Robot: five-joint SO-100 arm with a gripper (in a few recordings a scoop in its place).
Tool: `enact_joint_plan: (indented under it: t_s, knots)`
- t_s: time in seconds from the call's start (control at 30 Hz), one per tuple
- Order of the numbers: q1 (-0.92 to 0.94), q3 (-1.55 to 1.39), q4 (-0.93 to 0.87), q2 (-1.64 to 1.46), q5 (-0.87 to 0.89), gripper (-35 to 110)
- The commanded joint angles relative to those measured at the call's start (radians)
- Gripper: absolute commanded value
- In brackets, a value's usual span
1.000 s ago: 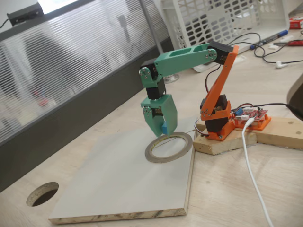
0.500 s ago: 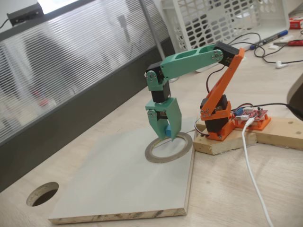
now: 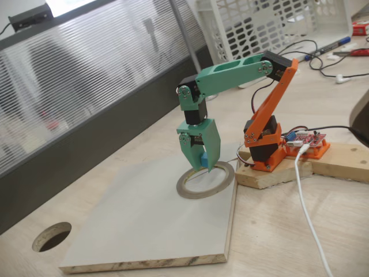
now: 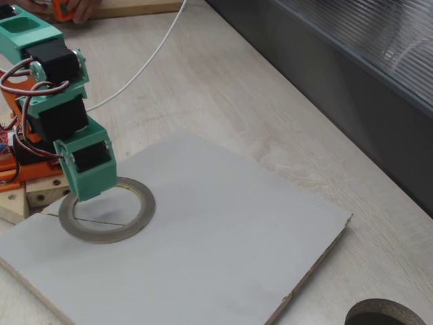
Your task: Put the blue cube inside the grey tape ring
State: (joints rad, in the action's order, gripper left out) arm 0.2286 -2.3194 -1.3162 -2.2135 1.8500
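Fixed views show the green claw (image 3: 204, 164) pinching the blue cube (image 3: 204, 160) at its tips, grey tape ring (image 3: 206, 179) directly beneath; tiny, rigid and probably light and slick, so grip flat opposite faces.

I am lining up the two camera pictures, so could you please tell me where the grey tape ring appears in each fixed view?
In a fixed view, the grey tape ring lies right of centre, on the pale board's far right corner, under the gripper.
In a fixed view, the ring lies at the left edge, just below mid-height, on the board's left part.
Shared landmark: the round hole cut through the table near the board's opposite end.
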Motion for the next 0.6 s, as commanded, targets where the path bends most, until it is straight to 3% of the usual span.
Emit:
enact_joint_plan:
  t_s: [0.0,0.33,0.57]
  knots:
    - [0.011,-0.006,-0.011,-0.028,0.009,0]
    - [0.021,0.000,-0.012,-0.029,0.015,5]
    - [0.011,-0.003,-0.015,-0.029,0.017,53]
